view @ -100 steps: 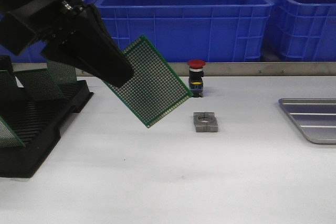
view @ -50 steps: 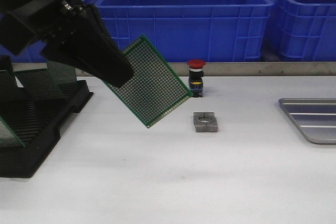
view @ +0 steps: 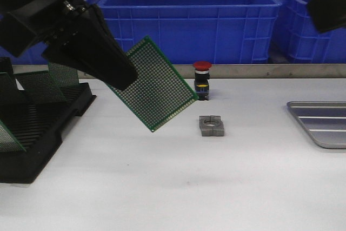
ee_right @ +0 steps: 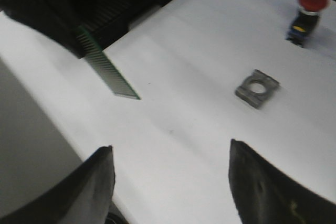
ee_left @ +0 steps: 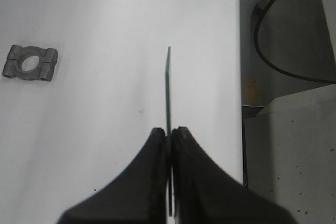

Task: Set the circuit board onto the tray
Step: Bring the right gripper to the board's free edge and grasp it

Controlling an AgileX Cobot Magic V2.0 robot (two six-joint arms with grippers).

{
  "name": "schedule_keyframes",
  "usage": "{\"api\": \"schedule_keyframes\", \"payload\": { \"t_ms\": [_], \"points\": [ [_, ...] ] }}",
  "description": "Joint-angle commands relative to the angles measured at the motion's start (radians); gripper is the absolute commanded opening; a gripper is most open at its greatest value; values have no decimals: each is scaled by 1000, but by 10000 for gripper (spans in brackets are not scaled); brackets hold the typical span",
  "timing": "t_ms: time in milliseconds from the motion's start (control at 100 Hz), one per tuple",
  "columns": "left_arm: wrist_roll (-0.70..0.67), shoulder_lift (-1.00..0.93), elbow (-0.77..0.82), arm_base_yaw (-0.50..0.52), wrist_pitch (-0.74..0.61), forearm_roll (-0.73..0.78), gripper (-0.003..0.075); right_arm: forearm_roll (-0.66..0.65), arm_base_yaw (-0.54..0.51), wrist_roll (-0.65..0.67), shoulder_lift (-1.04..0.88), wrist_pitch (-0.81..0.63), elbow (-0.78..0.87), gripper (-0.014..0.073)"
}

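Here, on a white table [view: 178, 187] backed by blue crates [view: 189, 17], the left hand [view: 121, 77] is clamped on one edge of the green circuit board [view: 157, 85], holding it tilted in the air well above the table, up and to the left of the grey metal clamp block [view: 211, 125]. The black slotted rack [view: 38, 128] sits far to the left of that block, with other green boards standing in it. The silver tray [view: 321, 123] lies far to the block's right, at the table's edge, well apart from the held board. The right hand [ee_right: 170, 182] hangs above the table with its fingers spread wide, gripping nothing. A red-capped push button [view: 202, 79] stands just behind the block.
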Motion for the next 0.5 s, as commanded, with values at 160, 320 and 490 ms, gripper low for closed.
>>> {"api": "schedule_keyframes", "payload": {
  "t_ms": [160, 320, 490],
  "points": [
    [-9, -27, -22, -8, 11, -61, -20, 312, 144, -501, 182, -108, -33, 491],
    [-9, -27, -22, -8, 11, -61, -20, 556, 189, -730, 290, -113, -34, 484],
    [-9, -27, -22, -8, 11, -61, -20, 728, 198, -904, 399, -76, -72, 484]
  ]
}}
